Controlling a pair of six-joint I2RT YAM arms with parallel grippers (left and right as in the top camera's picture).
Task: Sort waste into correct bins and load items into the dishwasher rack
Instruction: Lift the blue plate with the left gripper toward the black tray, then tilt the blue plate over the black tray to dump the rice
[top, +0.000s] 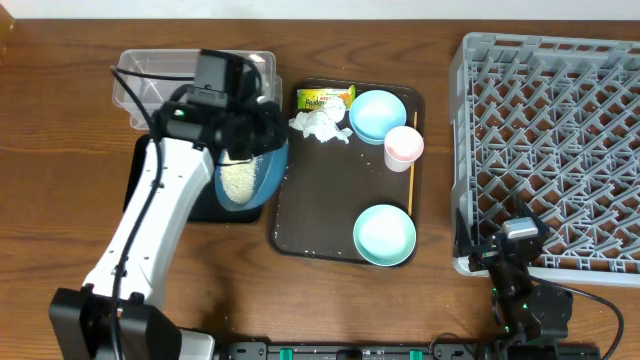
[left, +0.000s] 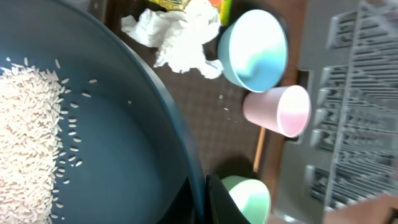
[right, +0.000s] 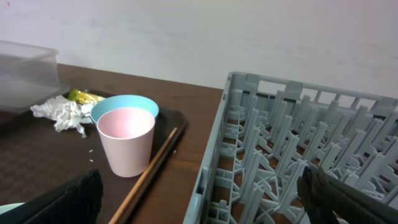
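The dark plate (top: 262, 178) hangs tilted just off the brown tray's (top: 330, 205) left edge, with the left gripper (left: 202, 198) clamped on its rim. I'd say it's stiff, glossy and slippery, and the loose rice (top: 238, 180) looks ready to slide. On the tray, the tissue (top: 320, 125), bowls (top: 378, 113), cup (top: 404, 145) and stick (top: 411, 185) are clear of it. Right of the tray, the right gripper (right: 202, 193) rests spread open.

Dark blue plate (left: 124, 143) fills half of view, rice grains (left: 28, 137) heaped on it; pincer (left: 202, 202) clamped on plate rim. On brown tray (left: 211, 112): crumpled tissue (left: 177, 37) just beside pale blue bowl (left: 255, 50), pink cup (left: 280, 109) near bowl, orange stick (left: 258, 152), second pale bowl (left: 249, 196). Grey rack (left: 354, 112) beyond tray
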